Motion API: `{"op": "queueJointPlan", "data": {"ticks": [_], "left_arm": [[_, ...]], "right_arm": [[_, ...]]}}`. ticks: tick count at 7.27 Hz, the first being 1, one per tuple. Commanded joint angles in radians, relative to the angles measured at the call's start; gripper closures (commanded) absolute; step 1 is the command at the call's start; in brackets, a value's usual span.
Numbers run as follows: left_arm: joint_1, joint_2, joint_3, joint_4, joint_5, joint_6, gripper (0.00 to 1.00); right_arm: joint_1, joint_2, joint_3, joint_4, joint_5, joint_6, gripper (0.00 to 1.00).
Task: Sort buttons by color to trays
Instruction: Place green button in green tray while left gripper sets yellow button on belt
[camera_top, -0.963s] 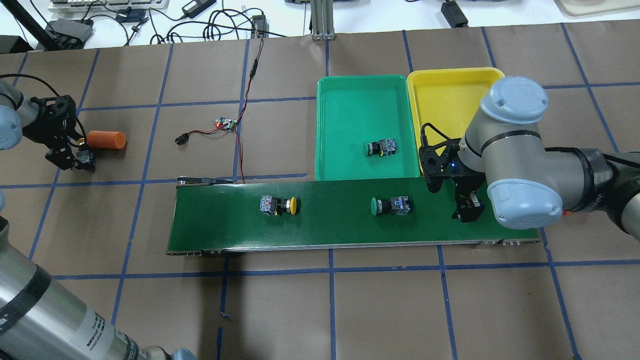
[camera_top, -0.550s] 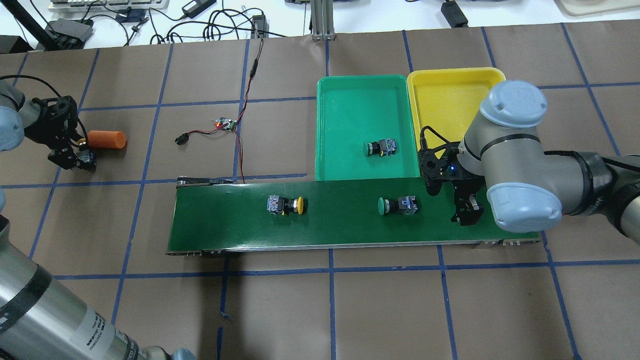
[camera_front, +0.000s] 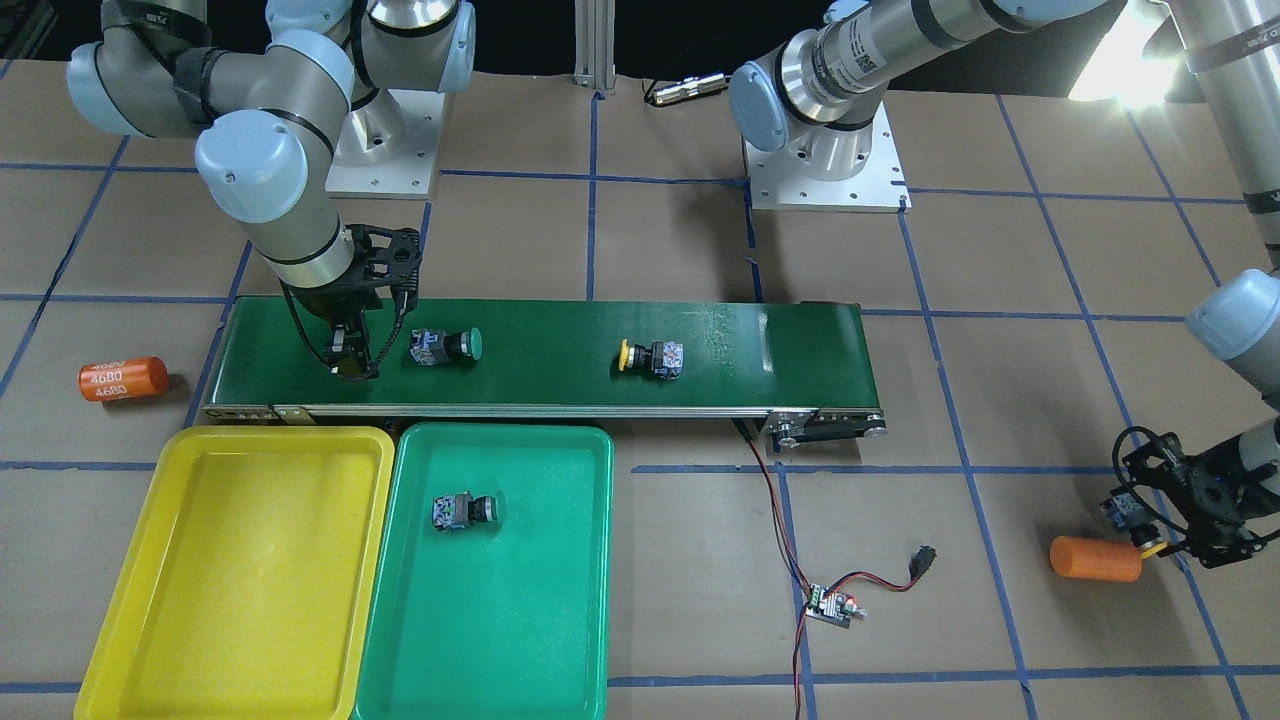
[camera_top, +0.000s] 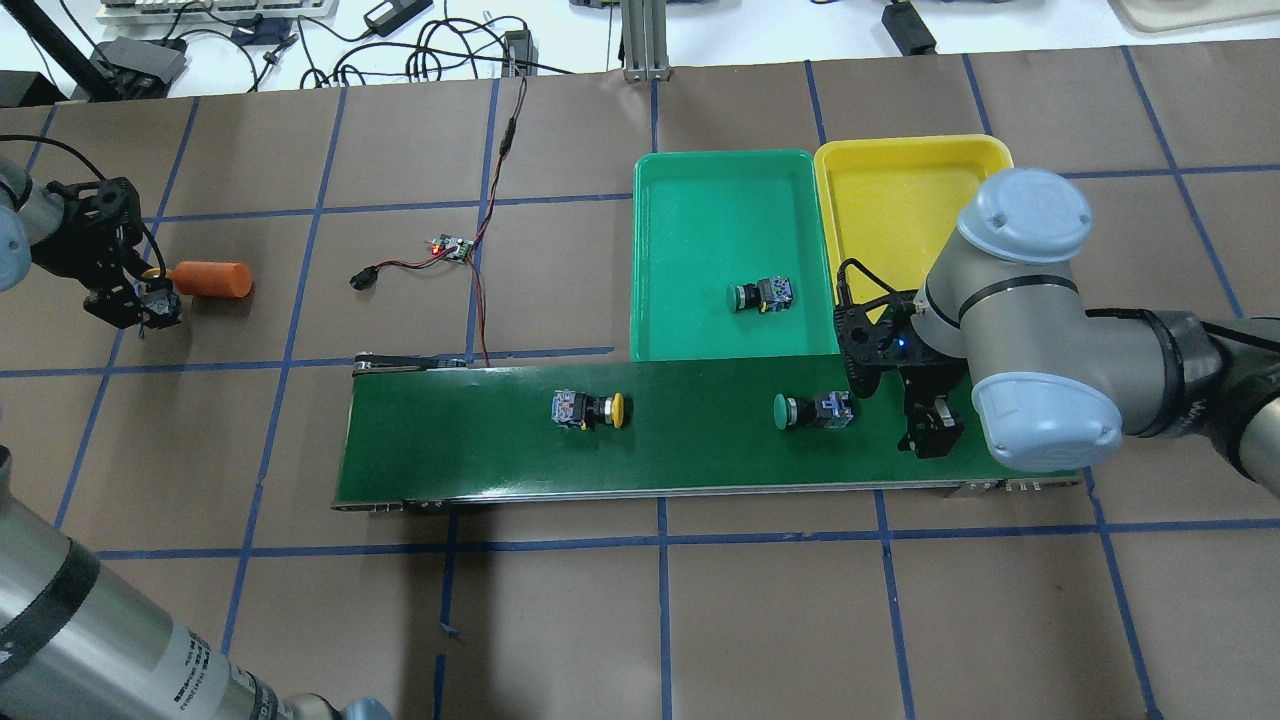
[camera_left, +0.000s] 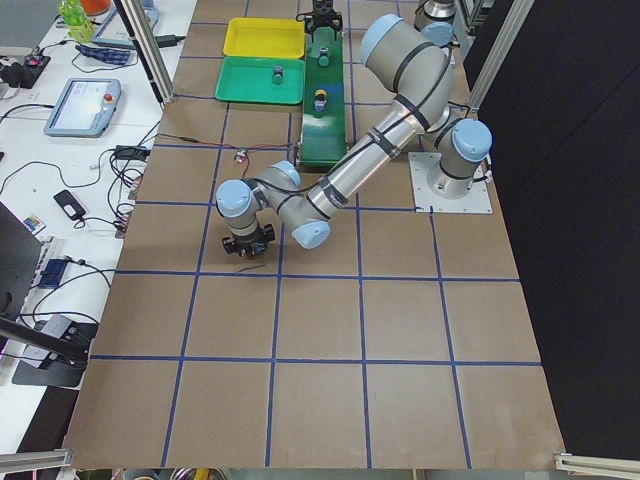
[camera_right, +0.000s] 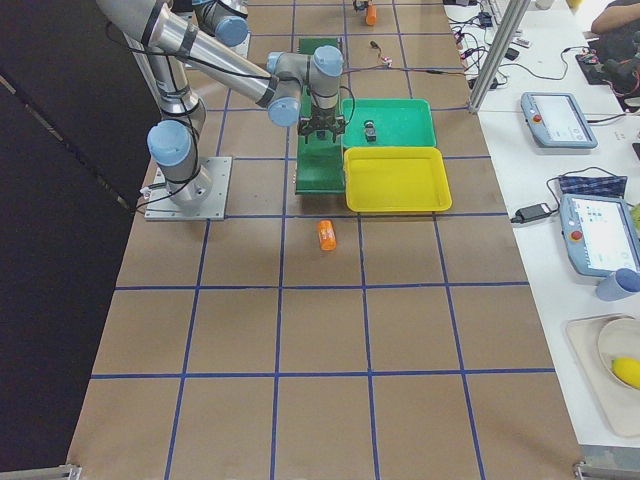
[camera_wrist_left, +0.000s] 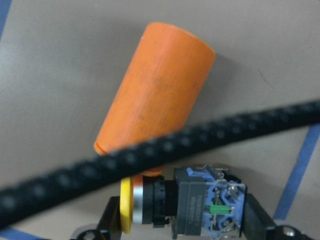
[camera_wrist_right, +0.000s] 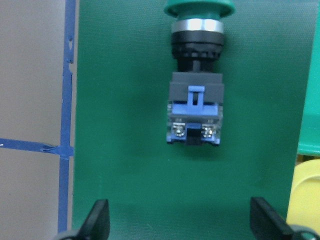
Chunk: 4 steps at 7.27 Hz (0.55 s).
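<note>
Now: right gripper hangs low over the conveyor belt, jaws wide apart, nothing between them. Straight ahead of it, in line with the gap, a green button lies on its side, terminal end toward the gripper, cap away. Farther ahead on the belt is a yellow button. Off to the gripper's side, past the belt edge, the green tray carries a second green button. The yellow tray sits against it.

Left gripper, at the far end of the tabletop, is clamped on the held yellow button by its cap and terminal end. An orange cylinder lies just beyond the cap; touching or not, cannot tell.

Handling, as a judgement: light, rigid plastic. The round cap would roll or slip, so grip across the flat sides of the body block.

Hard to see: a blurred black cable crosses the left wrist view. Both wrist views crop the fingertips at the bottom edge. The green cap is cut off at the top. The right arm covers part of the yellow tray from overhead.
</note>
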Motion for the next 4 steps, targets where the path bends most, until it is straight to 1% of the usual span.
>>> {"op": "queueJointPlan", "data": {"ticks": [1, 2, 3, 4], "left_arm": [[-0.005, 0.074, -0.007, -0.080, 0.002, -0.211, 1.00], [-0.017, 0.126, -0.016, -0.153, 0.004, -0.340, 1.00], [-0.020, 0.184, -0.050, -0.206, 0.003, -0.449, 1.00], [-0.033, 0.241, -0.111, -0.218, -0.001, -0.569, 1.00]], "right_arm": [[0.022, 0.000, 0.001, -0.001, 0.002, -0.001, 0.00], [0.044, 0.005, 0.001, -0.001, 0.000, 0.000, 0.00], [0.050, 0.002, 0.001, 0.000, 0.002, 0.000, 0.00], [0.050, 0.005, 0.001, -0.001, 0.002, -0.001, 0.00]]}}
